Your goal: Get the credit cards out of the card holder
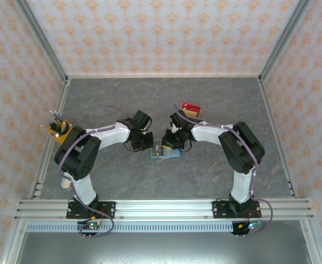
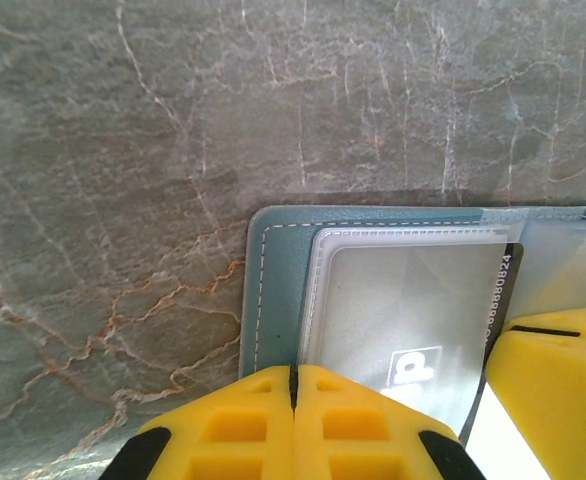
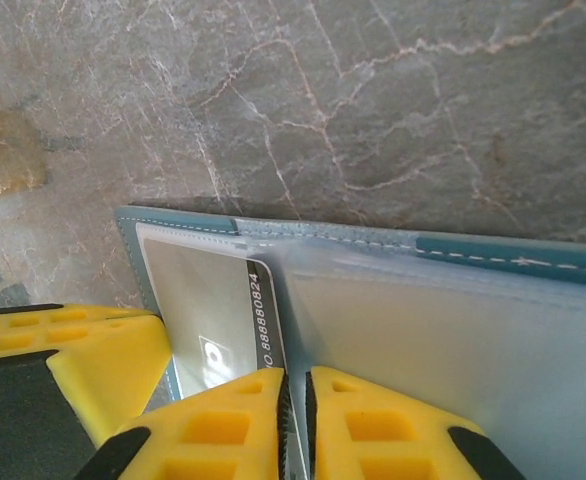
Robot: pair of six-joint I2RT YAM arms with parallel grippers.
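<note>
The teal card holder (image 1: 165, 152) lies open mid-table between both grippers. Its left leaf (image 2: 278, 290) carries a clear pocket with a dark credit card (image 2: 403, 300) inside, the numbered edge toward the spine. My left gripper (image 2: 293, 375) is shut, with its tips at the near edge of that leaf. My right gripper (image 3: 295, 390) is closed at the spine beside the card (image 3: 198, 300), with a thin clear inner sleeve of the holder (image 3: 513, 258) running between its jaws. A red card (image 1: 192, 106) lies farther back on the table.
A yellow cup with pens (image 1: 58, 129) stands at the left edge of the table. A tan object (image 1: 189, 114) sits under the red card behind the right arm. The two grippers (image 1: 144, 142) (image 1: 175, 142) stand close together over the holder.
</note>
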